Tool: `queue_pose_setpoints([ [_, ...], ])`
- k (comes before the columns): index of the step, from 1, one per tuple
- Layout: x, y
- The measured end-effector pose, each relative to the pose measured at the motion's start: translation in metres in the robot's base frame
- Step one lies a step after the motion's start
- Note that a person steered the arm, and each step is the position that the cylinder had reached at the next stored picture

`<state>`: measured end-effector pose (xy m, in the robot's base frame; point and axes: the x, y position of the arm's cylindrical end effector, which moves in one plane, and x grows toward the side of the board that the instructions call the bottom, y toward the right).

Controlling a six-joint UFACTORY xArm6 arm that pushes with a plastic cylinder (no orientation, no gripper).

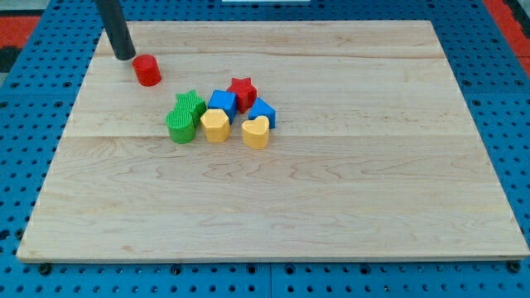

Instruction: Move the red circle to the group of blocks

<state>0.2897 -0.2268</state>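
The red circle [147, 70] lies on the wooden board [348, 190] near the view's top left. My tip [123, 57] stands just to its upper left, a small gap away. Below and to the right of the red circle sits the group: a green star [190, 104], a green circle [180, 127], a blue cube [222, 102], a red star [243, 91], a blue block [263, 112], a yellow hexagon [215, 126] and a yellow heart [256, 132]. The red circle is apart from the group.
The board lies on a blue pegboard surface [25, 165]. The board's top edge runs close behind my tip.
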Motion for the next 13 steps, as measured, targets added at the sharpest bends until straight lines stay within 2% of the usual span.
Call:
queue_pose_setpoints([
  [2, 0.039, 0.083],
  [10, 0.041, 0.083],
  [13, 0.056, 0.092],
])
